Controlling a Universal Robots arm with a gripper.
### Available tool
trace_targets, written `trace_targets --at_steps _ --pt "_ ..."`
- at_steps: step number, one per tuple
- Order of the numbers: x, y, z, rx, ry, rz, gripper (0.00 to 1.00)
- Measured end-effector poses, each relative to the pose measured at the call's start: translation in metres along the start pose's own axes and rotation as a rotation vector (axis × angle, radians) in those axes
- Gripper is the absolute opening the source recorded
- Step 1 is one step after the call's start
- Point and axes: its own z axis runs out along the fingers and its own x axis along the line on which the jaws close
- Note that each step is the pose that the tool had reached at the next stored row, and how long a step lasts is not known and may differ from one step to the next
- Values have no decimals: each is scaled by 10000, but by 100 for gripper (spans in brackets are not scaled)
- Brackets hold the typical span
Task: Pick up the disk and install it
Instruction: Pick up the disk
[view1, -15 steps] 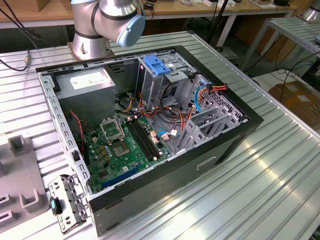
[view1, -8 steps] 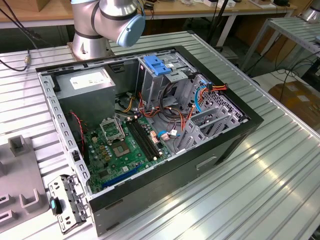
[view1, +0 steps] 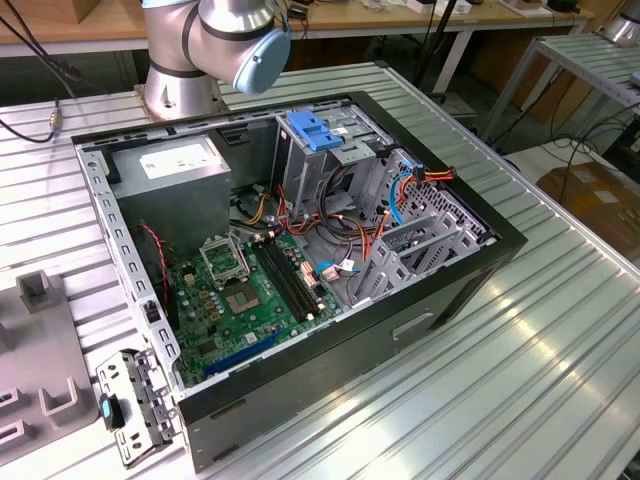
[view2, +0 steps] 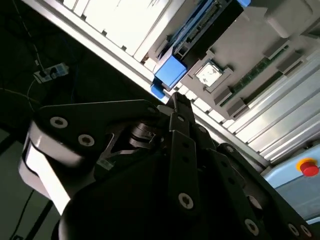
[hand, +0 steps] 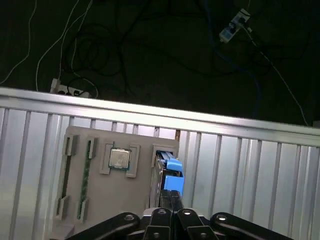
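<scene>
Ribbed aluminium tabletop carries one grey holder block, one open black computer case and the base of the single robot arm. In the first wrist view the holder keeps three parts, each in its own recess: one memory stick on edge near one side, one processor chip lying flat in the middle, and the disk standing on edge in the slot at the holder's other side, its blue rail uppermost. The gripper hangs right over that slot with its two black fingers pressed together at the tips and no gap between them; whether the tips touch the disk cannot be told. The second wrist view shows the same closed gripper just short of the disk, with the processor chip beside it on the holder and one red push-button well beyond the holder. Past the holder's far edge, off the table, the dark floor holds loose cables and two socket strips. In the exterior view the case sits to the exterior view's right of the holder, and inside it lie one green motherboard, one grey power supply with a white sticker and one light-blue latch piece on the drive cage.
</scene>
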Motion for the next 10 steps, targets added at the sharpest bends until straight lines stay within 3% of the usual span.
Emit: trace_targets --at_steps 10 --pt "0 0 2 -42 95 -2155 11"
